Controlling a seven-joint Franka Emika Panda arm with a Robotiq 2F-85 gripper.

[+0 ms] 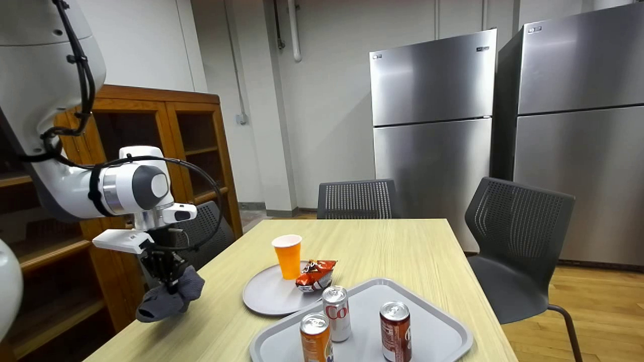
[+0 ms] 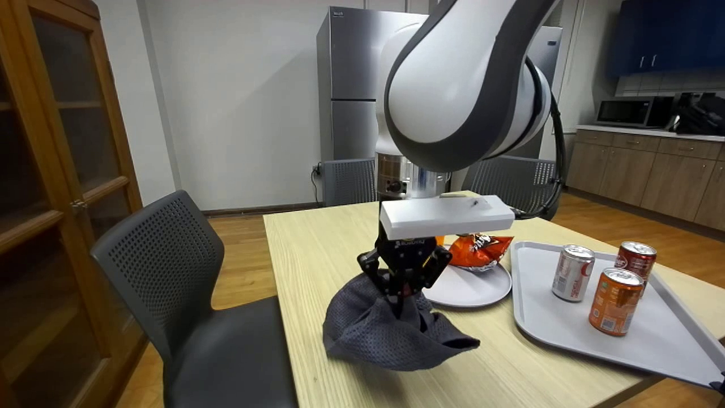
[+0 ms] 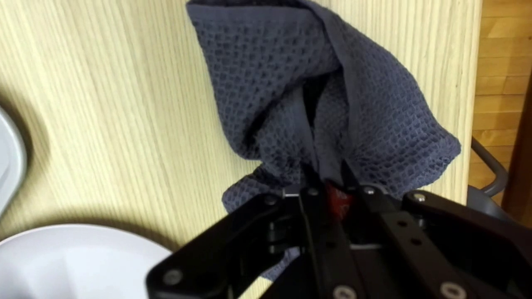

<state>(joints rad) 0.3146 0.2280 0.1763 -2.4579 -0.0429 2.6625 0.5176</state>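
One dark gray waffle-weave towel [image 2: 385, 337] droops from the hand [image 3: 326, 176], which pinches its gathered cloth over the table [image 2: 317, 255] near an edge; if the grip is shallow, loose folds could slip free, or a trailing corner brush the round plate [image 2: 470, 292].

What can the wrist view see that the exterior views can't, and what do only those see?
Only the wrist view lets you make out bright screw heads on the gripper and pale marks on the red patch inside it.

Only the exterior views show the silver soda can, orange soda can, dark red soda can, red snack bag, orange cup, steel refrigerators and the robot's white arm.

Both share the gripper pinching the dark gray waffle-weave towel, the plate, the tray and the wooden table.
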